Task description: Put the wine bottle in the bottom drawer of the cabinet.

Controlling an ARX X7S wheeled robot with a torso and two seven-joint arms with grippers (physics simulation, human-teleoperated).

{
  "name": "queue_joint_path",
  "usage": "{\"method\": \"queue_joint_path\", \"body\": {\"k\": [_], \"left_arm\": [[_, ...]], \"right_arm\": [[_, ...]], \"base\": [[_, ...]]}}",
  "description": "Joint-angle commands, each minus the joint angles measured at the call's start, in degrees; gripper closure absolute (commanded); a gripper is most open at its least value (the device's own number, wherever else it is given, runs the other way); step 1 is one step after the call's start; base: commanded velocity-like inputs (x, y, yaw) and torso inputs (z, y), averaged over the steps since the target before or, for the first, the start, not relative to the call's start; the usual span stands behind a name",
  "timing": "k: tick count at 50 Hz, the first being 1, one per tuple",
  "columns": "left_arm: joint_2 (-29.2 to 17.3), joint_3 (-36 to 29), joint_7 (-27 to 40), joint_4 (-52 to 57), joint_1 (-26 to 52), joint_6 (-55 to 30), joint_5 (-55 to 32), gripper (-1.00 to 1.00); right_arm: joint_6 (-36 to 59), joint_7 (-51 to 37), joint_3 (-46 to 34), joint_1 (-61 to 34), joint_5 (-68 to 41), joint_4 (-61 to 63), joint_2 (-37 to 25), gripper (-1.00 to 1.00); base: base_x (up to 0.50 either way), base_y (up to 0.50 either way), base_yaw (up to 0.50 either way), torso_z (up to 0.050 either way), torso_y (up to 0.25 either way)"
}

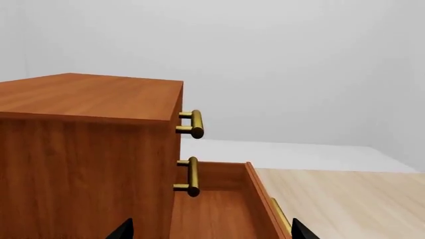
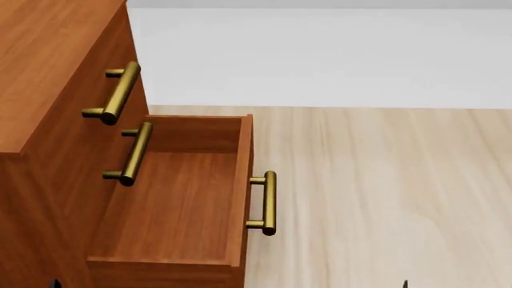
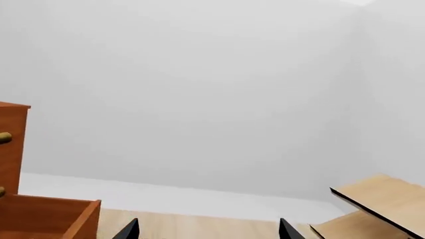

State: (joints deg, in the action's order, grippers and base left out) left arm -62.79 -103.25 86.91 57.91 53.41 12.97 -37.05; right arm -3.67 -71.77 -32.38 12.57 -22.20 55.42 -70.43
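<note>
Currently, the bottom drawer (image 2: 172,204) of the cabinet (image 2: 48,72) stands pulled out and empty, nearer the left gripper (image 1: 207,230). Both the left and the right gripper (image 3: 207,230) are spread, holding nothing. The wine bottle appears in no view.

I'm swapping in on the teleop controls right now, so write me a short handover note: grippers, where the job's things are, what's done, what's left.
Left gripper: only its two dark fingertips show, spread apart, nothing between them.
Right gripper: same, fingertips apart and empty.
Cabinet: at the head view's left; its two upper drawers are closed.
Bottom drawer: pulled out, and nothing shows inside it.
Wine bottle: not in any view, so find it first.
Done: the drawer is open.
Left: locate and grasp the bottle, then lay it in the open drawer, probably on its side since the drawer looks shallow.
</note>
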Motion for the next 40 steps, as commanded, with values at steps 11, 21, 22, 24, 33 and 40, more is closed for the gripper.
{"method": "queue_joint_path", "body": {"k": [11,21,22,24,33,40], "left_arm": [[0.1,1.3,-0.6,-0.3,-1.2,-0.2,-0.1,-1.00],[0.4,1.6,-0.6,0.0,-1.6,-1.0,-0.1,-1.00],[0.3,1.7,-0.7,-0.1,-1.6,-0.8,-0.1,-1.00],[0.2,1.9,-0.8,0.0,-1.6,-0.8,-0.1,-1.00],[0.0,2.3,-1.3,-0.6,-2.2,-0.3,0.2,-1.00],[0.1,2.6,-1.4,-0.4,-2.4,-0.5,0.4,-1.00]], "right_arm": [[-8.8,-8.9,2.3,7.0,-0.1,-4.7,-4.1,-1.00],[-14.3,-15.8,4.9,11.7,-0.7,-6.7,-7.7,-1.00],[-14.7,-16.4,5.2,12.1,-0.8,-6.9,-7.9,-1.00],[-15.3,-16.4,5.5,12.6,-1.3,-7.2,-8.2,-1.00],[-15.6,-17.8,18.8,25.1,-4.5,-7.9,-7.4,-1.00],[-15.7,-17.7,25.9,31.8,-5.3,-8.1,-7.0,-1.00]], "base": [[0.00,0.00,0.00,0.000,0.000],[0.00,0.00,0.00,0.000,0.000],[0.00,0.00,0.00,0.000,0.000],[0.00,0.00,0.00,0.000,0.000],[0.00,0.00,0.00,0.000,0.000],[0.00,0.00,0.00,0.000,0.000]]}}
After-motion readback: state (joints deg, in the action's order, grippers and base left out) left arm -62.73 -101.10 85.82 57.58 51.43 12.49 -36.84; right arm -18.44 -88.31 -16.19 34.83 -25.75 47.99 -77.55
